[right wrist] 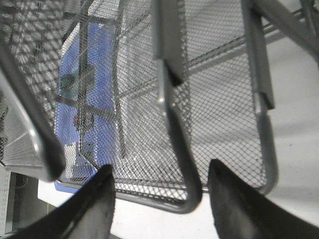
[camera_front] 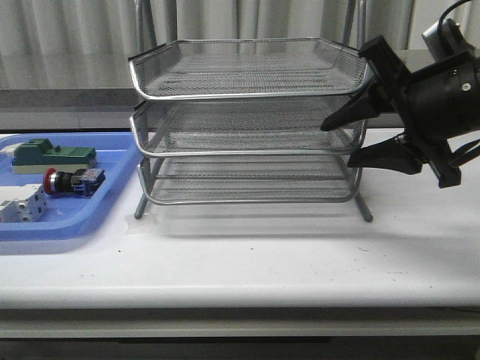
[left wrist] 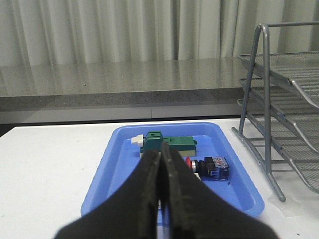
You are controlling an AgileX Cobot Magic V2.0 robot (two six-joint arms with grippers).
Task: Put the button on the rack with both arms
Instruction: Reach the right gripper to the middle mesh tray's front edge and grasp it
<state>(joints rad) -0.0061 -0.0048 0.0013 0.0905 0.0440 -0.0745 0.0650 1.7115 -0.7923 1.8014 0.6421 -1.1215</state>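
The button (camera_front: 71, 181), red head with a black and blue body, lies on its side in the blue tray (camera_front: 75, 225); the left wrist view shows the button (left wrist: 209, 167) too. The silver wire-mesh rack (camera_front: 247, 94) stands mid-table with three tiers. My right gripper (camera_front: 339, 144) is open at the rack's right side, its fingers above and below the middle tray's right corner. In the right wrist view that gripper (right wrist: 159, 172) straddles a tray rim (right wrist: 192, 199) without closing on it. My left gripper (left wrist: 160, 154) is shut and empty, hovering over the blue tray (left wrist: 124, 149), out of the front view.
A green-topped block (camera_front: 49, 155) and a white terminal block (camera_front: 22, 205) share the blue tray with the button. The rack's frame legs (left wrist: 269, 149) stand just right of the tray. Bare white table lies in front of the rack.
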